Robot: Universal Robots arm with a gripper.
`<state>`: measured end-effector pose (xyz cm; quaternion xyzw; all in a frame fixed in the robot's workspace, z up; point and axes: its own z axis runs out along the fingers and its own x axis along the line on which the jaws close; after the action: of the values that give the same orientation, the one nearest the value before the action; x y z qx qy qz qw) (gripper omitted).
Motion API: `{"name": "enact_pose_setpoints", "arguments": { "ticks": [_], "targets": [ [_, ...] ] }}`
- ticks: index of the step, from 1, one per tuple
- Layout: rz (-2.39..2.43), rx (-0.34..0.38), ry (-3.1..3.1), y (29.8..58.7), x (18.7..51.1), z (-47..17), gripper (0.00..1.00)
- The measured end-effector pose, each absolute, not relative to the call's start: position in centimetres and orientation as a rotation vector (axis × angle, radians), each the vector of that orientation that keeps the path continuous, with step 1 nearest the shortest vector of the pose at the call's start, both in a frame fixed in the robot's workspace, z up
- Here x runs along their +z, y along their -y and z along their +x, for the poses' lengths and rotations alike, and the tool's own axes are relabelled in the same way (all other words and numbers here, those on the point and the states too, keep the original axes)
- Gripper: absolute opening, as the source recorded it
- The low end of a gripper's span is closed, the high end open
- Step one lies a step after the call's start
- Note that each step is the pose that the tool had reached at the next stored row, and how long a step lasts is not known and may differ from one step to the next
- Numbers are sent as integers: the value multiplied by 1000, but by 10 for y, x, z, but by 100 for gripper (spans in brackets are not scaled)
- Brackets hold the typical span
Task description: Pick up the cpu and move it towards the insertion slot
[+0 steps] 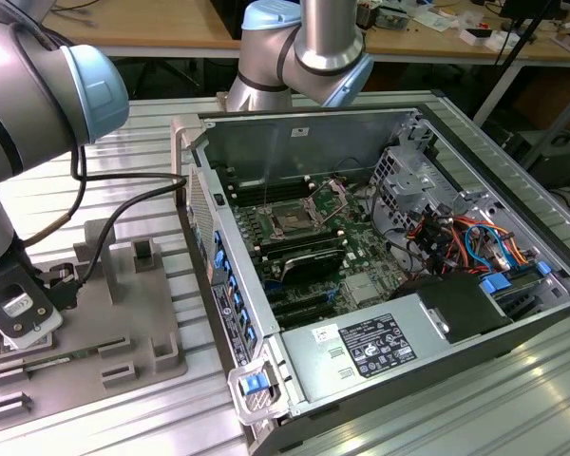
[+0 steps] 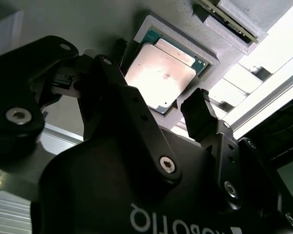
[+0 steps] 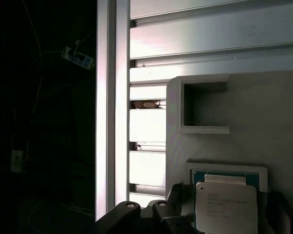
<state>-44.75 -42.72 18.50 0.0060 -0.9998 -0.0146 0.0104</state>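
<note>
Hanging at the end of the arm (image 1: 38, 85) over the grey tray (image 1: 161, 318), the claw (image 2: 154, 85) is spread wide, and its two dark fingers (image 2: 201, 114) stand well apart and grip nothing. The cpu (image 2: 161, 78) lies straight ahead of the claw, between the two fingers, flat in a square raised-rim seat of the tray with its pale silvery top facing the claw. In the second wrist view one finger stands off one edge of the chip and the other just off the opposite corner; whether either pad touches the chip I cannot tell. In the first wrist view the chip sits close beside the claw's linkage, with a green border showing around the metal top. A rectangular recess (image 3: 205, 129) of the tray lies a little farther from the claw than the chip. The tray rests on the slatted aluminium bench (image 3: 146, 126). The insertion slot (image 1: 293, 220) is well apart from the claw, across the bench, on the motherboard inside the open computer case (image 1: 513, 313). Its brownish centre is uncovered within a shiny metal frame. Bundles of coloured cables (image 1: 456, 233) lie farther from the claw than the slot, deeper in the case.
</note>
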Motion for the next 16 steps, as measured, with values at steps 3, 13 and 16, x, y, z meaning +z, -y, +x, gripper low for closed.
{"name": "enact_pose_setpoints", "arguments": {
  "ticks": [3,13,16],
  "targets": [
    [19,-43,3121,428,185,-447,74],
    [19,-42,3121,428,185,-447,66],
    [19,-42,3121,428,185,-447,59]
  ]
}}
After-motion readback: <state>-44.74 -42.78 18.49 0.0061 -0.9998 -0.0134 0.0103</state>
